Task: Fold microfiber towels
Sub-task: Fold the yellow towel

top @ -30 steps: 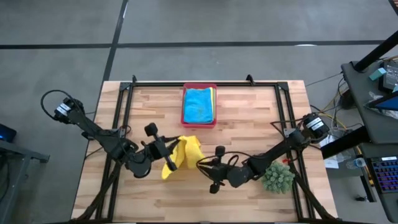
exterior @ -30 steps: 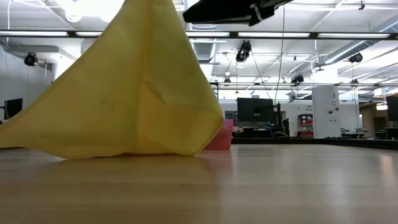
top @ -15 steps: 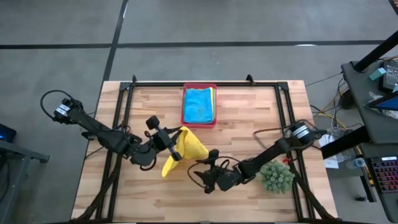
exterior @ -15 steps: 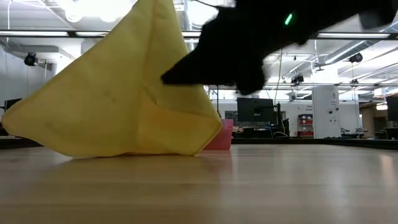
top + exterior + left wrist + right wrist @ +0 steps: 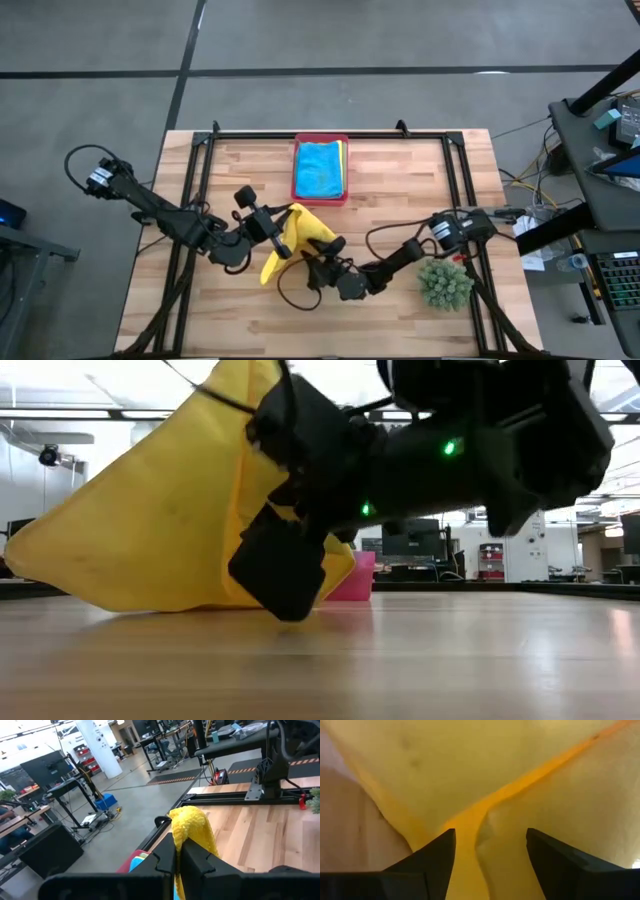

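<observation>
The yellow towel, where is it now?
In the high view, the yellow towel hangs near the table's middle, pinched by the left tool, just in front of the pink tray.

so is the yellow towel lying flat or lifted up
Lifted: the yellow towel hangs tent-like from the shut left claw, lower edge on the table.

A robotics lab or workshop, open-plan and industrial. Grey concrete floor [image 5: 400,40] marked with dark lines around a wooden table [image 5: 400,170] edged by a black metal frame [image 5: 300,133]. Beyond: rows of workbenches [image 5: 30,815], monitors [image 5: 405,538], a white pillar [image 5: 97,745], ceiling strip lights [image 5: 150,412] and exposed ducting, cable bundles [image 5: 545,175] beside an equipment rack.
</observation>
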`<control>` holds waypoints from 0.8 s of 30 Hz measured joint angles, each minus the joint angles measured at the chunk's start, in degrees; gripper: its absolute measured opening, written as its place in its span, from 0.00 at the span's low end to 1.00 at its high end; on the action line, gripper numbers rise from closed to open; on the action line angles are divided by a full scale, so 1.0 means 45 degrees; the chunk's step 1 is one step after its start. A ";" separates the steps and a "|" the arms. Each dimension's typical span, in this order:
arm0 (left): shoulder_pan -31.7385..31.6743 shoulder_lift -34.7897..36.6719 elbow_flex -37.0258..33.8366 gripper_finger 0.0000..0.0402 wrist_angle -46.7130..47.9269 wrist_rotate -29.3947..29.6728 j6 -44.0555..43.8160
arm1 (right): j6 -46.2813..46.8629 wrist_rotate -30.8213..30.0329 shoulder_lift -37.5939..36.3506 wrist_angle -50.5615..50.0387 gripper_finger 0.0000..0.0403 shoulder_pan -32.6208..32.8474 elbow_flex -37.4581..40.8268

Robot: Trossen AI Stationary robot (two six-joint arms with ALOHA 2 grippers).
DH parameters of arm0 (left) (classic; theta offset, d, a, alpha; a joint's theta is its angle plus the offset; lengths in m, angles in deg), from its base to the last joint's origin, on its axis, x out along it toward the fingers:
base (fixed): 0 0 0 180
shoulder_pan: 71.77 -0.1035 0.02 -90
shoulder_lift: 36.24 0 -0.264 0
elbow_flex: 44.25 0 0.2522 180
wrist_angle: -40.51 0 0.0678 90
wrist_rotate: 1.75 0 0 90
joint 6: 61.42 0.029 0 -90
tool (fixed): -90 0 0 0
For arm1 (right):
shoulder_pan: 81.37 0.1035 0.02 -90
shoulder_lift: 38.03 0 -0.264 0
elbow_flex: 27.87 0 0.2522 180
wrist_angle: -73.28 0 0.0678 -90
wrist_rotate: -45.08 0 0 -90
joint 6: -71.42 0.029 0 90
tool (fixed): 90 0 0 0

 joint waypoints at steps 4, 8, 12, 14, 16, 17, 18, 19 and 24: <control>0.0000 0.0023 0.0000 0.00 0.0000 -0.0004 0.0005 | -0.0099 -0.0128 0.0167 0.0016 0.55 -0.0286 -0.0220; 0.0000 0.0032 -0.0005 0.00 -0.0044 -0.0004 0.0005 | -0.0367 -0.0138 0.0162 0.0003 0.52 -0.0727 -0.0452; 0.0000 0.0033 -0.0005 0.00 -0.0044 -0.0004 0.0000 | -0.0843 -0.0391 0.0151 0.0023 0.46 -0.1192 -0.0739; 0.0000 0.0042 -0.0005 0.00 -0.0048 -0.0004 0.0005 | -0.1134 -0.0418 0.0147 0.0014 0.39 -0.1322 -0.0788; 0.0000 0.0042 -0.0005 0.00 -0.0047 -0.0004 0.0001 | -0.1331 -0.0392 0.0147 0.0008 0.31 -0.1372 -0.0901; 0.0000 0.0042 -0.0005 0.00 -0.0044 -0.0004 0.0005 | -0.1322 -0.0369 0.0145 0.0018 0.26 -0.1372 -0.0941; 0.0000 0.0042 -0.0005 0.00 -0.0049 -0.0004 0.0001 | -0.1318 -0.0350 0.0138 0.0023 0.21 -0.1384 -0.0989; 0.0000 0.0042 -0.0005 0.00 -0.0047 -0.0004 0.0003 | -0.1326 -0.0278 0.0138 0.0023 0.15 -0.1392 -0.1010; 0.0000 0.0052 -0.0005 0.00 -0.0049 -0.0005 0.0003 | -0.1419 -0.0278 0.0107 0.0013 0.03 -0.1398 -0.1099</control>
